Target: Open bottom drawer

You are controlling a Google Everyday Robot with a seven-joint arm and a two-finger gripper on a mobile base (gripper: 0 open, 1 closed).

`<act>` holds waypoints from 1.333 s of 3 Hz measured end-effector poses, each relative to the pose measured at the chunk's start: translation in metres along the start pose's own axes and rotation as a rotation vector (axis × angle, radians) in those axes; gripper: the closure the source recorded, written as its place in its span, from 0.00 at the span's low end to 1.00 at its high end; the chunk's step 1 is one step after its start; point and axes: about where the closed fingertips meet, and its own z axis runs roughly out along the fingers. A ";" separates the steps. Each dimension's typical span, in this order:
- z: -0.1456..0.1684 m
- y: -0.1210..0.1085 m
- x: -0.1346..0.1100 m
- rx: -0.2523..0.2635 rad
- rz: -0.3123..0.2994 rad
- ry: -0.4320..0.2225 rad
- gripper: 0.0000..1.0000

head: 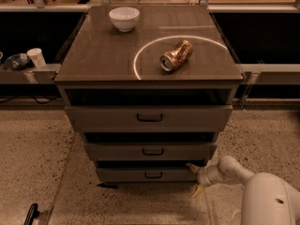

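Observation:
The bottom drawer [126, 174] is the slimmest front, lowest in the grey-brown cabinet, with a small dark handle [153, 175] at its centre. It sits slightly out, about as far as the drawers above. My gripper [194, 178] is at the drawer's right end, low near the floor, on a white arm coming from the lower right. Its fingers are spread apart: the upper fingertip [191, 166] is by the drawer's top right corner and the lower one points toward the floor. It holds nothing and is well right of the handle.
The cabinet top [103, 55] carries a white bowl [124, 18] and a crushed can [176, 55] lying inside a white ring. The middle drawer [117, 151] and top drawer [103, 118] are above. A cup [36, 57] stands on a shelf at left. Speckled floor surrounds the cabinet.

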 end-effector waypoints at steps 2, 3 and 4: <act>-0.003 0.018 -0.021 -0.036 -0.017 -0.003 0.13; -0.011 0.042 -0.040 -0.121 -0.043 -0.004 0.13; -0.017 0.066 -0.053 -0.183 -0.049 -0.018 0.12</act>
